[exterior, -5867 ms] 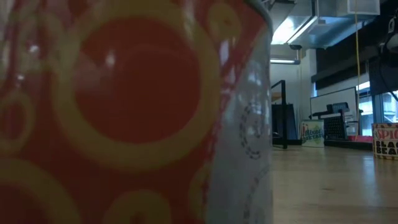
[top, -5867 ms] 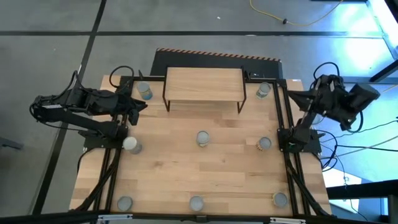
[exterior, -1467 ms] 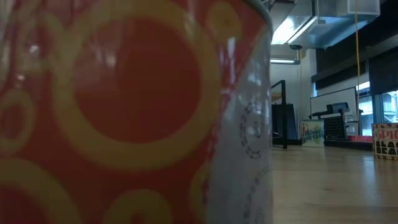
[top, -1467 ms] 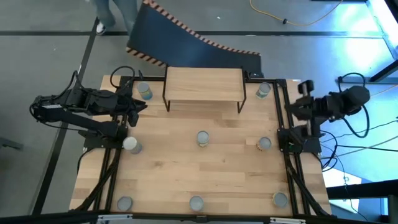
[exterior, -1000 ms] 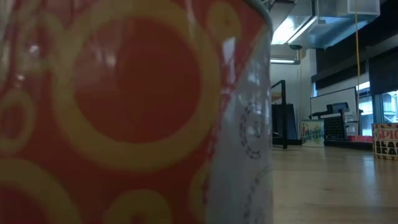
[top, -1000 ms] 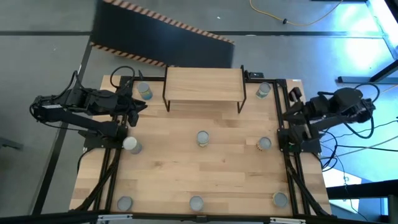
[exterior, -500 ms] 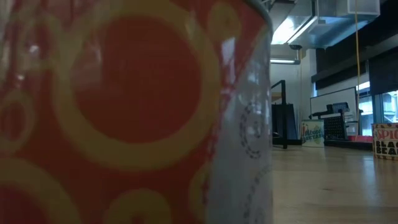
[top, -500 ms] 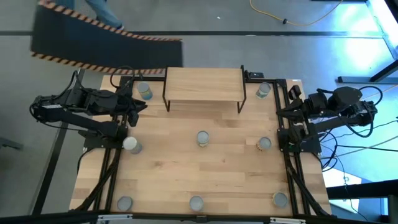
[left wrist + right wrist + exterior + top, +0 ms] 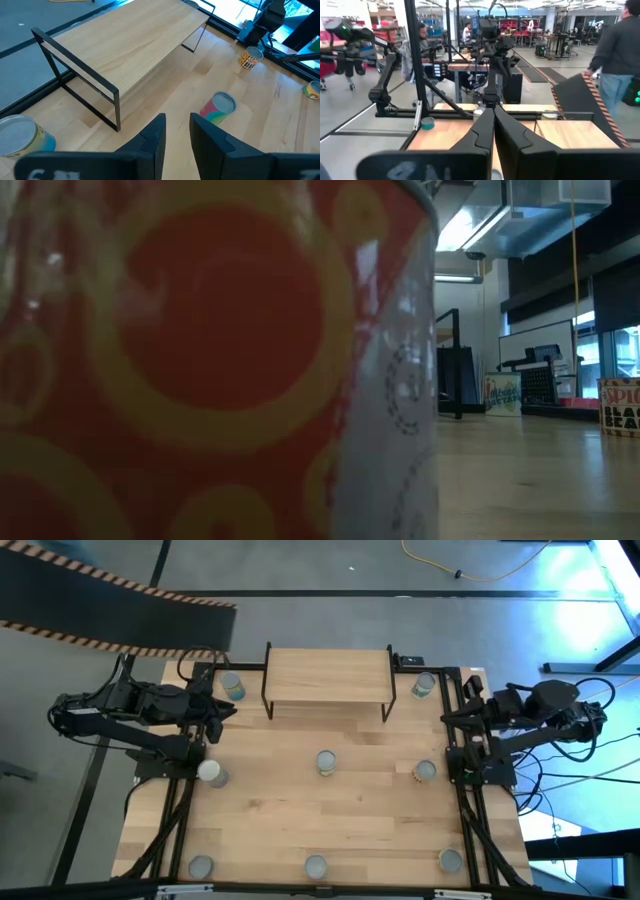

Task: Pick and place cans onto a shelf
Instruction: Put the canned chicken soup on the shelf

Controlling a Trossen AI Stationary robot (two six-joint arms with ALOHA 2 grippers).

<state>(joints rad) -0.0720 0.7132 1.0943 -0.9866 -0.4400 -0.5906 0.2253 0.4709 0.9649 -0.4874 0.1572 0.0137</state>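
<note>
The shelf [image 9: 327, 675], a light-wood board on thin black legs, stands at the table's far middle with a bare top. Several cans stand upright on the tabletop: two flank the shelf [image 9: 232, 687] [image 9: 423, 686], three form a middle row [image 9: 326, 762], and three stand along the near edge [image 9: 315, 866]. My left gripper [image 9: 222, 710] hovers at the far left and is open by a narrow gap [image 9: 177, 137], with nothing in it. It points toward the shelf [image 9: 130, 45] and the middle can [image 9: 218, 107]. My right gripper [image 9: 470, 690] hovers at the far right, shut [image 9: 493, 131] and level.
A red can with yellow rings [image 9: 200, 360] fills the low view right at the camera. Beyond the table's far left corner, a black board with a striped edge [image 9: 110, 600] is carried by a person [image 9: 620, 55]. The wood between the can rows lies bare.
The black striped board beyond the far edge has been carried from behind the shelf to the far left. The cans and the shelf have stayed where they were.
</note>
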